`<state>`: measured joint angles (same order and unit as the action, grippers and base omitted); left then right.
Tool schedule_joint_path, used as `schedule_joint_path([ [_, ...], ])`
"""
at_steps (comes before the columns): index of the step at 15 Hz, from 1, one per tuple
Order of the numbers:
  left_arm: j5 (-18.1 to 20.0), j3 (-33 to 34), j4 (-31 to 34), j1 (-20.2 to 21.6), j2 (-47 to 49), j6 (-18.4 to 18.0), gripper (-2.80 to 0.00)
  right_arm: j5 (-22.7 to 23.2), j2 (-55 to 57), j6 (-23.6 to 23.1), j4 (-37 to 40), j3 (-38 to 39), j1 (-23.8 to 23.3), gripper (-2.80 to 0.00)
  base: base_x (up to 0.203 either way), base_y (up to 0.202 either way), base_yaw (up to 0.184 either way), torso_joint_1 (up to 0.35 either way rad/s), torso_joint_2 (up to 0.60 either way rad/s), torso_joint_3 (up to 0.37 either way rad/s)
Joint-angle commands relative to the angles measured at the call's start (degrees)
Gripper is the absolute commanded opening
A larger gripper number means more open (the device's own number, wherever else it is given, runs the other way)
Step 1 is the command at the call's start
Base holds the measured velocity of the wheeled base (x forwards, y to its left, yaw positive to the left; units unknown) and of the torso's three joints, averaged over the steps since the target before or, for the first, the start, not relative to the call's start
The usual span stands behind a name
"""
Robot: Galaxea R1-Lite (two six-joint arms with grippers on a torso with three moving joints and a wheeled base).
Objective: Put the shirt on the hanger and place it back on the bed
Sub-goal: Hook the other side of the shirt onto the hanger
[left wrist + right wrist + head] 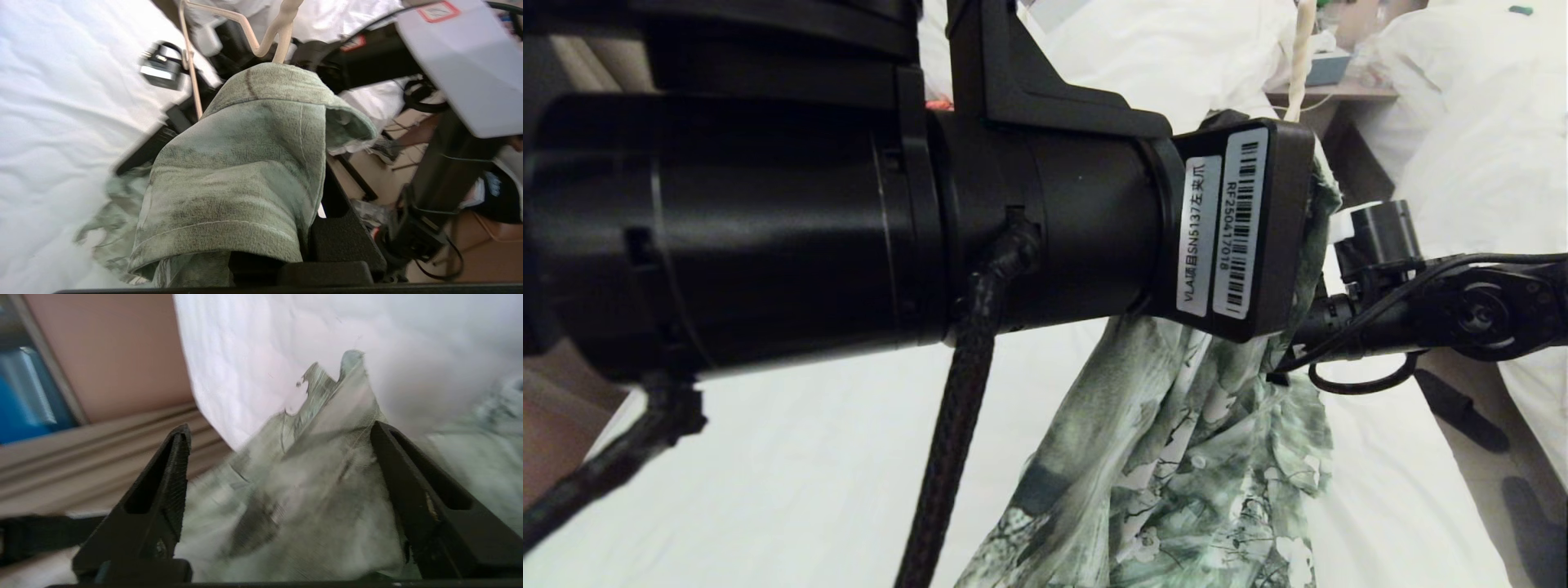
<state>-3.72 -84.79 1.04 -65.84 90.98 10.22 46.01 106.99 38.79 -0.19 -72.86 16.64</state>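
Left arm fills the head view from nine o'clock across to the centre, its labelled gripper (1245, 220) block up close to the camera. The left wrist view has the shirt (237, 171) draped right over that gripper, collar fabric bunched on top, so the fingers themselves are hidden; it reads as clamped tight, though on what I cannot tell. The hanger (269, 36) pokes out of the cloth toward twelve o'clock there, cream wire with one arm running down the shirt's side.

In the head view the shirt (1176, 457) hangs from behind the left gripper down to six o'clock, green and white print above the bed (768, 457), its white sheet spread beneath.

Right gripper (282, 498) now: jaws wide apart, one dark finger (163, 490) at eight o'clock, the other at four o'clock, with shirt (310, 490) fabric lying between them but not pinched. White sheet (265, 347) sits beyond at twelve o'clock. In the head view the right arm comes in from three o'clock, its tip tucked behind the shirt
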Motion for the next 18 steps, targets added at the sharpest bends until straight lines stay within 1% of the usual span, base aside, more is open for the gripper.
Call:
schedule_joint_path([
  [1, -0.6, -0.1, 0.0, 0.1, 0.3, 0.1, -2.80, 0.4, -1.8, -1.1, -0.1, 2.2, 0.0, -2.80, 0.000, 0.000, 0.000, 0.000, 0.00, 0.000],
  [2, -0.6, -0.2, 0.0, 0.1, 0.5, 0.1, -2.80, 0.7, -2.1, -1.7, -0.2, 2.5, 0.1, -2.80, 0.000, 0.000, 0.000, 0.000, 0.00, 0.000],
  [8, -0.8, -0.5, 0.0, 0.5, 1.0, -0.2, -2.80, 1.4, -4.2, -1.8, 0.2, 3.8, -0.3, -2.80, 0.000, 0.000, 0.000, 0.000, 0.00, 0.000],
  [10, -0.9, -0.3, 0.0, 0.7, 1.0, -0.2, -2.80, 1.4, -6.3, -1.8, 0.1, 6.2, -3.4, -2.80, 0.000, 0.000, 0.000, 0.000, 0.00, 0.000],
  [13, -1.2, -0.5, -0.1, 1.2, 1.1, 0.1, -2.80, 1.4, -8.2, -1.8, 0.2, 8.3, -10.4, -2.80, 0.000, 0.000, 0.000, 0.000, 0.00, 0.000],
  [14, -2.7, 0.0, -0.8, 1.2, 1.9, 0.2, -2.80, 1.5, -8.3, -2.1, 0.1, 8.6, -13.2, -2.80, 0.000, 0.000, 0.000, 0.000, 0.00, 0.000],
  [15, -4.0, 0.4, -1.7, 1.2, 3.0, 0.2, -2.80, 1.5, -8.3, -2.6, 0.1, 8.7, -14.9, -2.80, 0.000, 0.000, 0.000, 0.000, 0.00, 0.000],
  [16, -5.4, 1.3, -2.4, 1.2, 4.0, 0.3, -2.80, 1.4, -8.2, -3.0, 0.1, 8.7, -15.5, -2.80, 0.000, 0.000, 0.000, 0.000, 0.00, 0.000],
  [18, -6.2, 4.1, -4.3, 1.3, 4.8, 0.4, -2.80, 1.2, -7.3, -3.1, -0.3, 8.6, -16.2, -2.80, 0.000, 0.000, 0.000, 0.000, 0.00, 0.000],
])
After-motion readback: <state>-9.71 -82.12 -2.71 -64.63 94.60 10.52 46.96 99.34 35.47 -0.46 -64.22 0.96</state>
